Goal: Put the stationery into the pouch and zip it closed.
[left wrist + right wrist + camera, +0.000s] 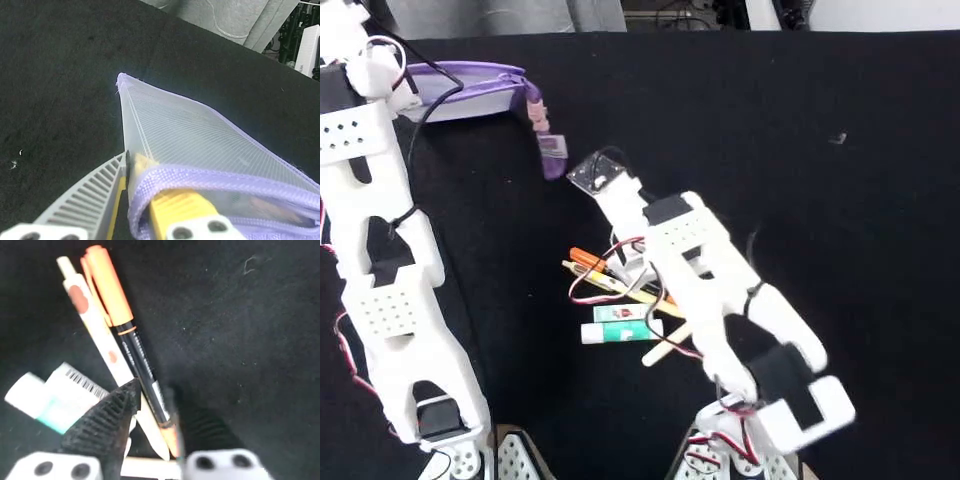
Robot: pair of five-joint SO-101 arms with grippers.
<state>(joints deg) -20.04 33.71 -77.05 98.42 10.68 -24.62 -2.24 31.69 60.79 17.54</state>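
Item: pouch [200, 135], mesh with purple zip edging, lying at the far left of the black table [820, 200]. The left gripper [131, 165] is pinching its zip rim, probably steadying the mouth for loading.

Item: stationery pile, lying near centre. The right gripper [152, 392] is straddling the orange pen [125, 335] with jaws spread, apparently lining up a pick. The cream pen [95, 325] is lying alongside.

Markings: the white-and-green stick [55, 390] is showing a barcode. Print on the pouch tag [552, 148] and the pen is proving too small to read.

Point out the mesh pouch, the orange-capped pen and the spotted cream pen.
Clear mesh pouch with purple zip trim [200, 140]: left wrist view, on the mesh panel.
Black pen with orange cap [107, 287]: right wrist view, on the cap.
Cream pen with brown spots [96, 330]: right wrist view, on its barrel.
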